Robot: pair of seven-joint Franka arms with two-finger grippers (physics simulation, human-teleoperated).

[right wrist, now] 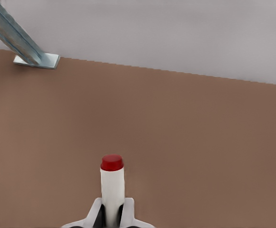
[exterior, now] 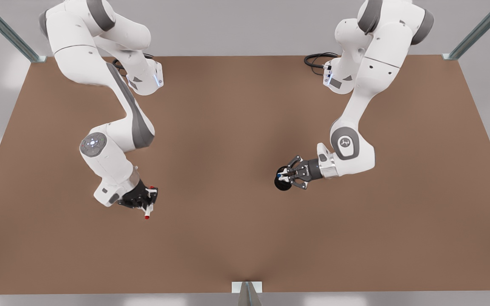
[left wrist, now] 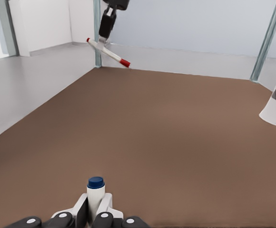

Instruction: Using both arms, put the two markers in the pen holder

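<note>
Nearest us in the front view, our right pincer is gripping the red marker above the counter, on the front view's left. Our left pincer is hovering over the holder.

From the left wrist, we are seeing our fingers clamping the blue marker.

From the right wrist, we are seeing the red marker pinched upright.

The pen holder lies mostly hidden under the left gripper; the blue marker barely shows
</note>
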